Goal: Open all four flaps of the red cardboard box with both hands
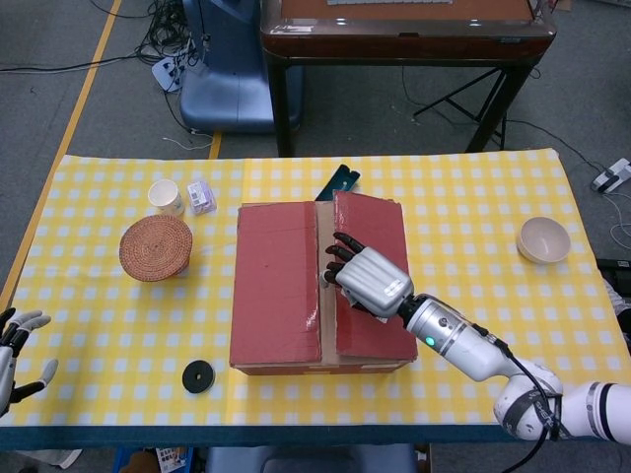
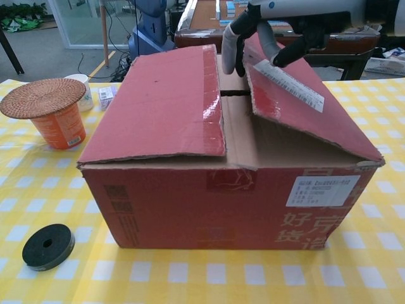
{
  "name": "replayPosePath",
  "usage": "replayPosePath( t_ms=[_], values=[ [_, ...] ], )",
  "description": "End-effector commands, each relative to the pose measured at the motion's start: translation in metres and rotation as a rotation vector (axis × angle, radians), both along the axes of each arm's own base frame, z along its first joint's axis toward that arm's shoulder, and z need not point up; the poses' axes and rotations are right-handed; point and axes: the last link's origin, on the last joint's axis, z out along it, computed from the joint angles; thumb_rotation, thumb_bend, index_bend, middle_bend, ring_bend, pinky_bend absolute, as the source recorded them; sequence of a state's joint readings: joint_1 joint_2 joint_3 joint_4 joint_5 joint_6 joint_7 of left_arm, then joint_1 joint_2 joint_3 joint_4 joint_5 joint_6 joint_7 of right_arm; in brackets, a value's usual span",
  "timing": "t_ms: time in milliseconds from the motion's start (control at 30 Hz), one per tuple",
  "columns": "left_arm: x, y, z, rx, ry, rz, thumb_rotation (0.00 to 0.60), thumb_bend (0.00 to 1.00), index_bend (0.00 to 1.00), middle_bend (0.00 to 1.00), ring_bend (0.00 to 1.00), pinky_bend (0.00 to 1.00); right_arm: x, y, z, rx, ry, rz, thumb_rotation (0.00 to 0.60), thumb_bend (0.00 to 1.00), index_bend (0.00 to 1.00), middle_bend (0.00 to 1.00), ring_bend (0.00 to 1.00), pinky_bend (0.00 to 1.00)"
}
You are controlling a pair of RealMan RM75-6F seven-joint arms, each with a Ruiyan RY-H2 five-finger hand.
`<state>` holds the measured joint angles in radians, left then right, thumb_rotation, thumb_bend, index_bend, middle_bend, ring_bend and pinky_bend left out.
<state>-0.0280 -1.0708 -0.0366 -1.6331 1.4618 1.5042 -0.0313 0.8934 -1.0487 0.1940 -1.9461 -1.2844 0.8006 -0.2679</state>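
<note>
Red cardboard box (image 1: 317, 284), frame centre on the bench (image 1: 473, 227): right robot hand (image 1: 367, 277) fingers hooked under the raised right flap (image 2: 297, 95); left robot hand (image 1: 15, 347), lower left, spread, holding nothing.

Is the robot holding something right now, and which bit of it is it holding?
Yes. The right hand grips the inner edge of the red box's right top flap, lifting it. The left hand holds nothing.
</note>
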Motion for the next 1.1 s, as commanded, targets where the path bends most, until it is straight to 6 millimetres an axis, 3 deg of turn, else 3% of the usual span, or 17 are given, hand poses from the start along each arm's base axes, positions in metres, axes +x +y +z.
replayPosePath(
  t_ms=[33,700,967,1100],
  values=[
    [0.000,0.001,0.000,0.001,-0.001,0.000,0.600,0.32,0.29,0.20,0.07,0.00,0.001,0.002,0.010,-0.024,-0.019,0.004,0.600,1.00,0.37,0.42,0.14,0.03],
    [0.000,0.009,0.001,0.007,-0.006,-0.013,0.600,0.32,0.30,0.20,0.07,0.00,-0.024,0.031,0.091,-0.230,-0.032,-0.054,0.600,1.00,0.37,0.43,0.15,0.03],
    [0.002,0.010,0.001,0.007,-0.010,-0.021,0.600,0.32,0.30,0.20,0.07,0.00,-0.049,0.042,0.113,-0.283,-0.024,-0.142,0.600,1.00,0.37,0.43,0.15,0.03],
    [0.003,0.011,0.000,0.002,-0.010,-0.025,0.600,0.32,0.30,0.20,0.07,0.00,-0.071,0.046,0.125,-0.316,-0.038,-0.221,0.600,1.00,0.37,0.43,0.15,0.03]
  ],
)
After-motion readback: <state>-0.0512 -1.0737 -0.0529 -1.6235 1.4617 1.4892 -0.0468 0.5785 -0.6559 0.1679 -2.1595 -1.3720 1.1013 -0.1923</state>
